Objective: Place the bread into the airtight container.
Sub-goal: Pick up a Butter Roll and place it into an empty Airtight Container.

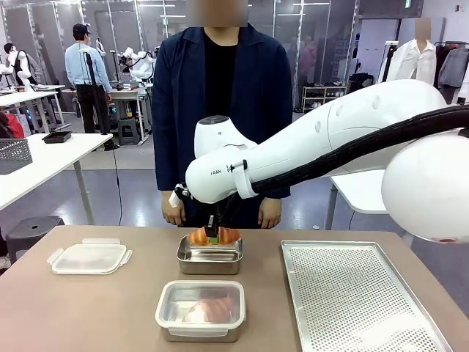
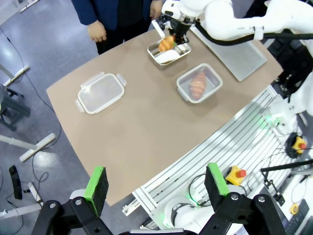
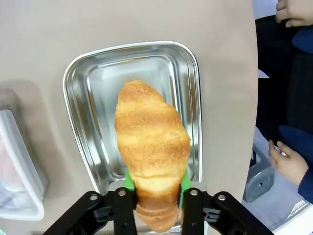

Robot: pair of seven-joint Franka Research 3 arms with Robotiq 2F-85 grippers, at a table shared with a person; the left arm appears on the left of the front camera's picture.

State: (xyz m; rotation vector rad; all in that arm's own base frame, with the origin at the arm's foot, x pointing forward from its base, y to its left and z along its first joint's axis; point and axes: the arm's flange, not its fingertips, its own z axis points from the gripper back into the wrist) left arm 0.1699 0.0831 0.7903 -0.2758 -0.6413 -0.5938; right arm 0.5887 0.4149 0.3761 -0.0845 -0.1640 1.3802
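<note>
A golden croissant, the bread (image 3: 151,147), hangs just over a small steel tray (image 3: 98,88) with my right gripper (image 3: 152,188) shut on it, a green pad on each side. In the front view the bread (image 1: 199,236) sticks out on both sides of the right gripper (image 1: 212,233) above the steel tray (image 1: 210,258). The clear airtight container (image 1: 200,310) stands in front of that tray, lid on, with another croissant (image 1: 212,308) inside. My left gripper (image 2: 155,188) is open, high above the table's near edge, holding nothing.
Another lid (image 1: 88,258) lies at the table's left. A large perforated baking sheet (image 1: 359,293) covers the right side. A person stands at the far edge with hands (image 1: 173,213) hanging just behind the steel tray.
</note>
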